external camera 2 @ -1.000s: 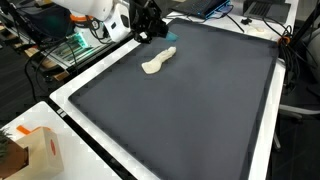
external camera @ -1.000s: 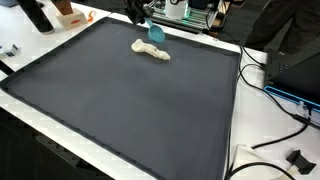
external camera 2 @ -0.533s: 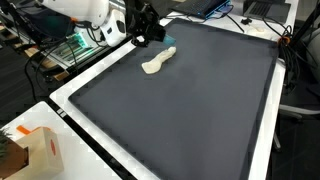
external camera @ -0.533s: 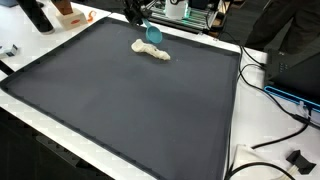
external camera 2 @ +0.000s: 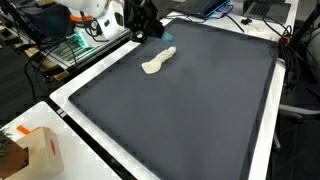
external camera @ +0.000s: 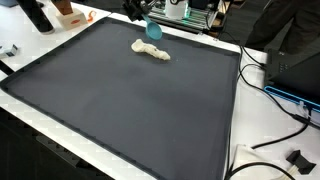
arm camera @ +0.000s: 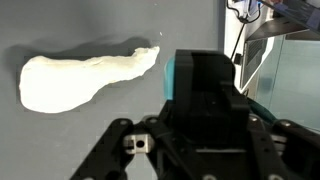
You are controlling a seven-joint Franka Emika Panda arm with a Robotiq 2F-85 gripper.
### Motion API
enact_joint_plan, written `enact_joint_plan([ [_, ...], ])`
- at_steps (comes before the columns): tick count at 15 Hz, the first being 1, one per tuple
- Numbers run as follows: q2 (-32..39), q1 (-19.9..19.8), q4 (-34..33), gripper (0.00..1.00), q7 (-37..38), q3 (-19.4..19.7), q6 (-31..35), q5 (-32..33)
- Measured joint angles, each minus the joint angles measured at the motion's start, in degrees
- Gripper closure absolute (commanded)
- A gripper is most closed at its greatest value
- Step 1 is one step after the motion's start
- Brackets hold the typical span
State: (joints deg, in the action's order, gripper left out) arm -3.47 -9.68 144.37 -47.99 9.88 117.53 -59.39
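A white, elongated lump [external camera: 152, 50] [external camera 2: 156, 62] lies on the dark mat [external camera: 130, 110] near its far edge. In the wrist view the lump [arm camera: 80, 76] fills the left half. A small teal object [external camera: 153, 29] [external camera 2: 170, 50] hangs in the air near one end of it. My gripper [external camera: 138, 14] [external camera 2: 148, 27] holds the teal object. In the wrist view the black fingers [arm camera: 207, 85] stand together as one block, and a teal strip [arm camera: 169, 78] shows at their left edge.
The mat lies on a white table [external camera: 233, 120]. Cables [external camera: 270, 95] and dark equipment stand along one side. A glass-fronted box with electronics [external camera: 185, 14] sits behind the gripper. An orange and white carton [external camera 2: 35, 150] stands at a table corner.
The gripper has stayed at about the same height above the mat. The white lump has hardly moved, and the teal object has moved with the gripper.
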Motion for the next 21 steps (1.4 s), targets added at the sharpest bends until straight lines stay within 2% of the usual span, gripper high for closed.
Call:
enact_joint_plan([
  [12, -11.3, 2.7, 0.0, 0.75, 23.4, -4.5, 0.2, 16.6],
  [21, -19.5, 5.7, -1.5, 0.75, 43.5, -9.4, 0.2, 33.0],
])
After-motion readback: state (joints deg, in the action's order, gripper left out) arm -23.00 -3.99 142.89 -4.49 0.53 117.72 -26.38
